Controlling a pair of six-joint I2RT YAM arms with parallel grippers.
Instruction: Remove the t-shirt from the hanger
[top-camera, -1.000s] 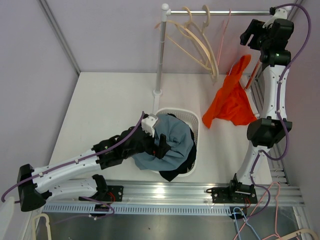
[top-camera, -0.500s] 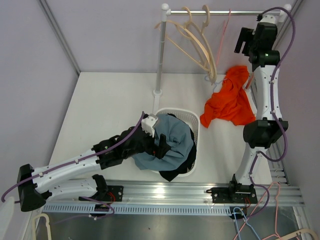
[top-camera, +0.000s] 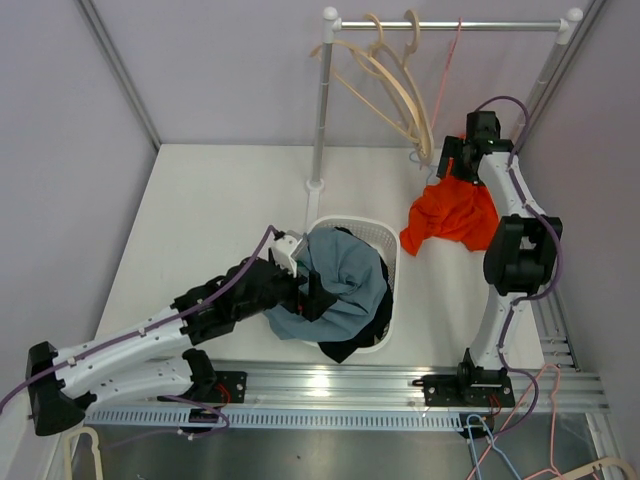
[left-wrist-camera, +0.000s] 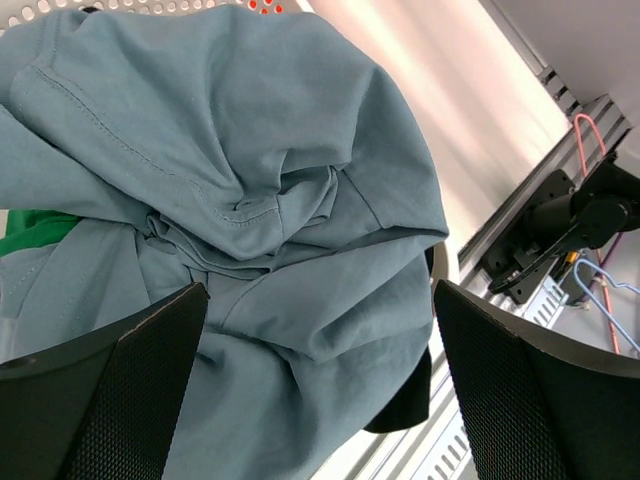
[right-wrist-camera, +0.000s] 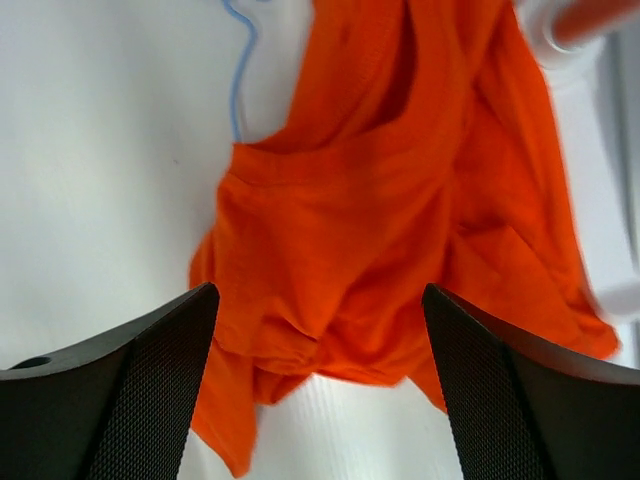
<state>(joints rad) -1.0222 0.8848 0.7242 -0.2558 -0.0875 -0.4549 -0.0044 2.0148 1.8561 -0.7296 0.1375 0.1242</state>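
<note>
The orange t-shirt lies crumpled on the table at the right, and it fills the right wrist view. A thin blue wire hanger shows at its collar; its hook also shows in the top view. My right gripper hovers over the shirt's upper part, jaws wide open and empty. My left gripper is open and empty above a grey-blue shirt heaped in the white basket.
A clothes rail at the back holds wooden hangers and a pink hanger. Its left pole stands behind the basket. Black and green garments lie under the grey-blue shirt. Loose hangers lie at the front right.
My right arm has come down from beside the rail to just over the orange shirt, which has sunk lower onto the table. My left arm has shifted slightly over the basket.
</note>
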